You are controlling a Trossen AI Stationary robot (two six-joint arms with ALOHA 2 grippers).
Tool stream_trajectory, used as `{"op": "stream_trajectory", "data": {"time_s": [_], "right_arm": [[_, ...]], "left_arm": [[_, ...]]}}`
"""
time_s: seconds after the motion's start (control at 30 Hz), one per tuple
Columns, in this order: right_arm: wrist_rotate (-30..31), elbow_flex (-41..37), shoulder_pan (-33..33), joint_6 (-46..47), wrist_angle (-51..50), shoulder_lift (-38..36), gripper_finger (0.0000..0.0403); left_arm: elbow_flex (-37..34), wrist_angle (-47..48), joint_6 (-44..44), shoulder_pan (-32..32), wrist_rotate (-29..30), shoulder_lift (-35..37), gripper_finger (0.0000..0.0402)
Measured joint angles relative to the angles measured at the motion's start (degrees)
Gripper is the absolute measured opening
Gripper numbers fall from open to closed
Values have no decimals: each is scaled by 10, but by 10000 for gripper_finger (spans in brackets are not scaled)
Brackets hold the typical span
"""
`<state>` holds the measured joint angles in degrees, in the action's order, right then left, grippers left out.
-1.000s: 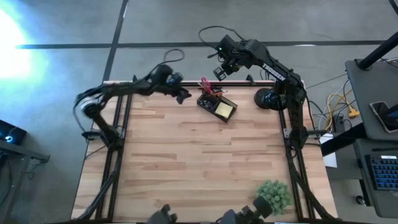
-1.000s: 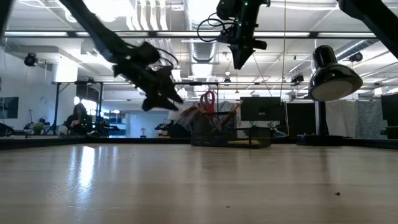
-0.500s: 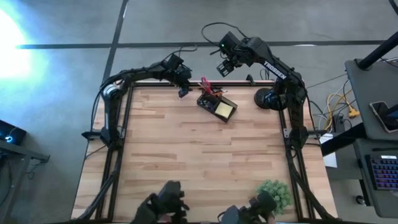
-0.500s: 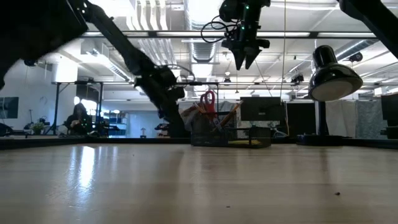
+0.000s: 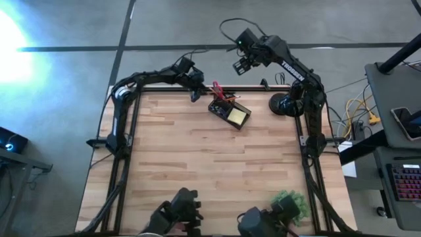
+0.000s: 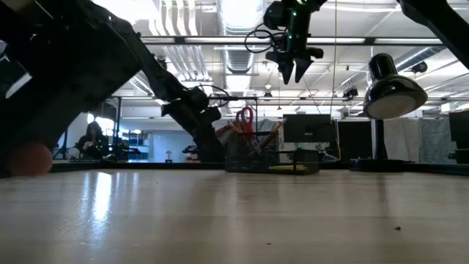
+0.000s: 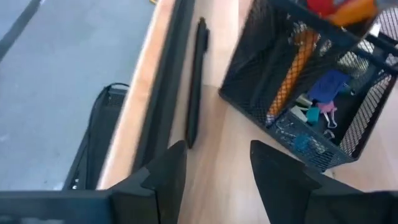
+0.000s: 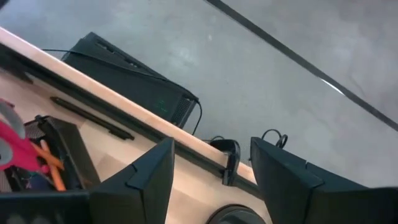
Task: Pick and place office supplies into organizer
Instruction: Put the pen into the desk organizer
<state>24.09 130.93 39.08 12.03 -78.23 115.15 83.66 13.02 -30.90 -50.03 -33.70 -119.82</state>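
Left gripper hovers with fingers spread, holding nothing, just beside the organizer at the table's far edge, above a black pen. Right gripper hangs released, high beyond it.

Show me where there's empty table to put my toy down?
The wide bare wood runs from the organizer down to the green plant at the near edge. The far edge is crowded: the left gripper, a black pen and the round black mount sit close around the organizer.
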Motion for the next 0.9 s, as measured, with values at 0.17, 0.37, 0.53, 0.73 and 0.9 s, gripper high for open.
{"op": "stream_trajectory", "data": {"time_s": [0.17, 0.37, 0.53, 0.73, 0.9], "right_arm": [[-1, 0, 9, 0, 3, 0, 201], [-21, 0, 13, -3, 2, 0, 201], [-31, 0, 14, -20, -8, 0, 201], [-31, 0, 14, -31, -10, 0, 201], [-31, 0, 14, -33, -10, 0, 201]], "left_arm": [[12, -1, -14, 18, 18, -10, 151], [64, 26, -25, 33, 83, -44, 150], [110, 117, -36, 43, 87, -76, 150], [110, 86, -58, 50, 103, -75, 150], [113, 80, -64, 54, 115, -80, 150]]}}
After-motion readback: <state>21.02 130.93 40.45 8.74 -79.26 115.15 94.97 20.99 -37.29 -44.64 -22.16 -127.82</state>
